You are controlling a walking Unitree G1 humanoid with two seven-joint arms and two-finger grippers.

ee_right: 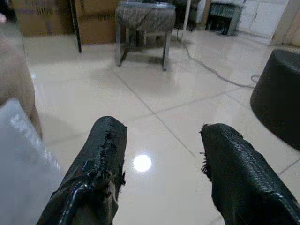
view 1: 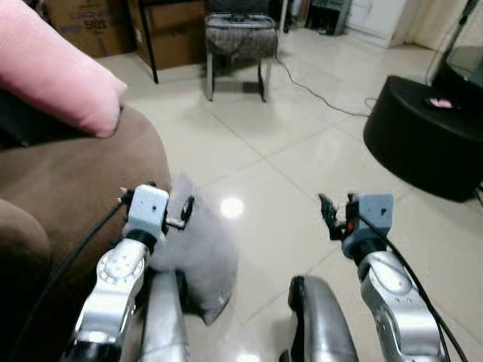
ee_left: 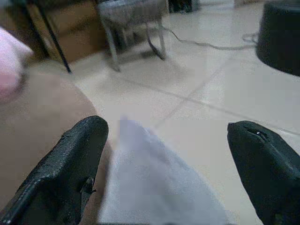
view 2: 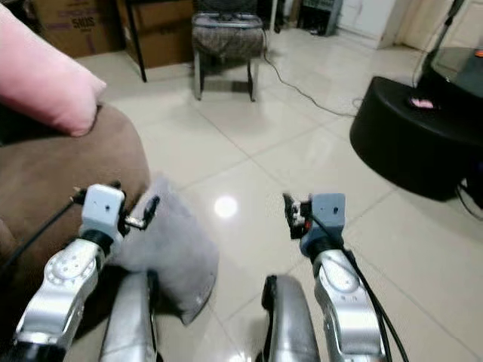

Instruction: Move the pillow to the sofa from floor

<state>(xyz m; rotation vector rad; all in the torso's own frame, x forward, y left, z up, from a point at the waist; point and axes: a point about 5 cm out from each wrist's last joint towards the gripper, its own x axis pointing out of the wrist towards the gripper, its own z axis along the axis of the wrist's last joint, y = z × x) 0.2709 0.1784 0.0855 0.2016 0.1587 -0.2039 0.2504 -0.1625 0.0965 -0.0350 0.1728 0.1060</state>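
A grey pillow [view 1: 202,260] stands on the tiled floor, leaning against the brown sofa [view 1: 68,181]. My left gripper [view 1: 184,213] is raised just above the pillow's top edge, close to the sofa's arm. The left wrist view has its fingers [ee_left: 70,168] wide open with the pillow [ee_left: 150,187] between and below them. My right gripper [view 1: 329,217] is open and holds nothing, over bare floor to the right of the pillow. The right wrist view catches the pillow [ee_right: 18,164] off to one side of its fingertips [ee_right: 105,154]. A pink pillow [view 1: 53,68] lies on the sofa.
A metal-legged stool [view 1: 240,41] and cardboard boxes [view 1: 90,23] stand at the far side of the room. A black round unit [view 1: 423,136] sits on the right, with a cable [view 1: 317,94] running across the tiles. My own legs [view 1: 321,317] are at the bottom.
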